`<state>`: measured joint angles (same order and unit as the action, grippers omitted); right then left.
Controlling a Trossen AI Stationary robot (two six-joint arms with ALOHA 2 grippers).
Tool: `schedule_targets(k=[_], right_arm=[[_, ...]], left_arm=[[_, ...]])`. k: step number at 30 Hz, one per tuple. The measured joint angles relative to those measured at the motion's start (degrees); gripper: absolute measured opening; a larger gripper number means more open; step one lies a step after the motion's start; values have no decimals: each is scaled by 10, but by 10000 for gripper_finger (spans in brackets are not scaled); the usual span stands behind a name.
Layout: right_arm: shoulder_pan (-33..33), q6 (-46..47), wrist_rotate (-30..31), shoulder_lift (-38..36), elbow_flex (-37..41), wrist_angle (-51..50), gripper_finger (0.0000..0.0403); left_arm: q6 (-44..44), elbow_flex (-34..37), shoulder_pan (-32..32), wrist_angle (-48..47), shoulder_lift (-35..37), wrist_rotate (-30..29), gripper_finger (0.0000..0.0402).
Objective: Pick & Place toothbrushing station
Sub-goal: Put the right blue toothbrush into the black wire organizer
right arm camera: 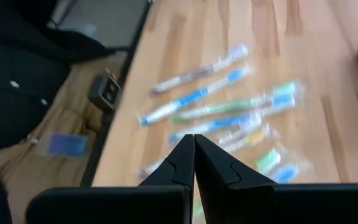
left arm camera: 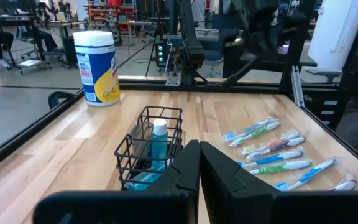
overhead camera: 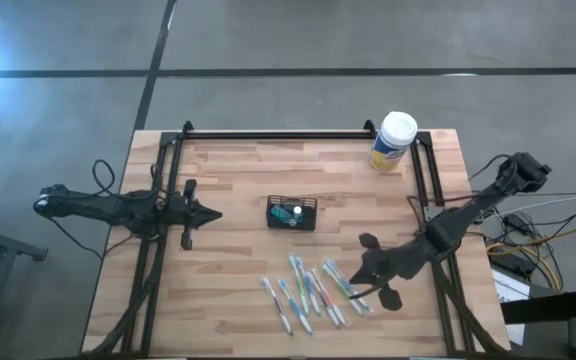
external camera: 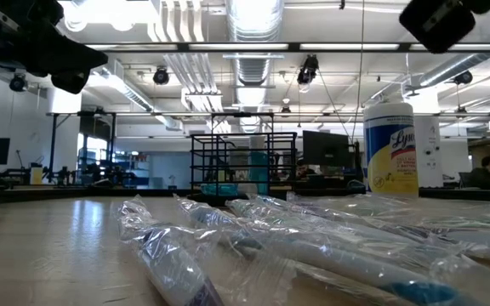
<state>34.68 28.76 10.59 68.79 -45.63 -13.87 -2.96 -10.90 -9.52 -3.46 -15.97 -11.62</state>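
Note:
The toothbrushing station [overhead camera: 292,213], a small black wire-mesh holder, stands on its base at the table's middle with a blue-green bottle [left arm camera: 158,146] upright inside it. Several plastic-wrapped toothbrushes [overhead camera: 313,290] lie side by side near the front edge. My left gripper [overhead camera: 216,213] hovers shut just left of the holder [left arm camera: 151,146], pointing at it almost level. My right gripper [overhead camera: 356,283] hangs shut above the right end of the toothbrush row [right arm camera: 222,112], slanting down, with nothing between its fingers [right arm camera: 185,155].
A white-lidded canister with a yellow label [overhead camera: 394,141] stands at the far right corner. Black frame rails [overhead camera: 173,180] run along the table's left, right and far sides. Bare wood lies between the holder and the toothbrushes.

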Motion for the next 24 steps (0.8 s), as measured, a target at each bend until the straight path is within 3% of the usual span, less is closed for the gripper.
schedule_targets(k=[8,18,24], right_arm=[[1,56,-18,63,0,-37,8],[0,189,-13,113,0,-43,9],[-8,259,17,132,0,-70,44]], left_arm=[[-1,0,0,5,0,0,12],[-1,0,0,14,0,0,12],[-1,0,0,14,0,0,12]])
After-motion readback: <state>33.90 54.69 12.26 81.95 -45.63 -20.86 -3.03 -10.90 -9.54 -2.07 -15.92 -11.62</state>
